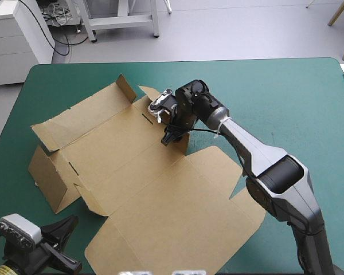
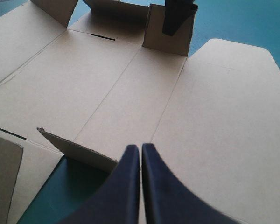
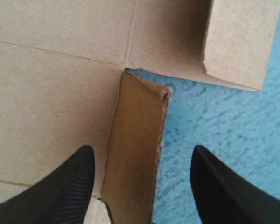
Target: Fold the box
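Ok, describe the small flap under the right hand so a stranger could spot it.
Find the brown box lying opened out on the teal-green table. Along its far-right edge a small flap stands upright. Unlike the other raised flaps, it alone is straddled by the open right hand.

The table with a teal-green cover (image 1: 286,97) has rounded far corners. On it lies the brown box (image 1: 160,195), a cut sheet of board, spread mostly flat from the left part to the near edge, and some side flaps (image 1: 50,177) stand up
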